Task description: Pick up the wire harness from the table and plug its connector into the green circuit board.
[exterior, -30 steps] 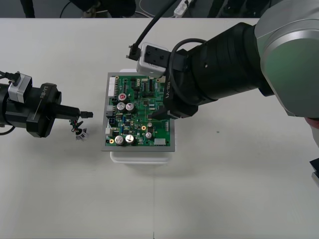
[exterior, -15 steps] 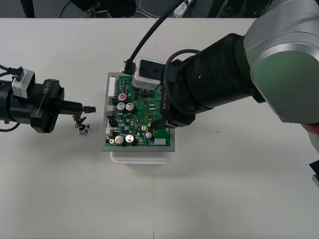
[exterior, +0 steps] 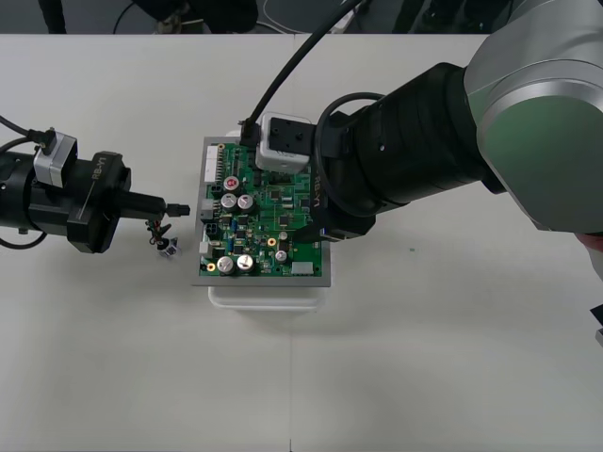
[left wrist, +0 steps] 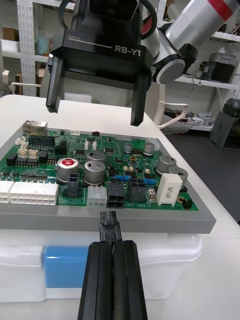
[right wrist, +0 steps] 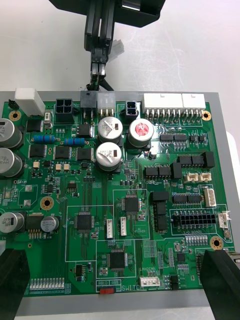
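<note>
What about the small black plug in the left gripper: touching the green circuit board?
Cannot tell. In the front view the black plug seems barely short of the green circuit board's edge; the right wrist view shows them overlapping.

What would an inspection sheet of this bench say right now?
Surface: plain light table.
Job's things: green circuit board on a white base; wire harness held by the left gripper, its plug just short of the board's edge, clear plastic connector at its other end.
Clutter: nothing seen.
Grippers: left gripper shut on the plug; right gripper open above the board.
Cables: black camera cable on the right arm.
Surroundings: dark floor beyond the table.
</note>
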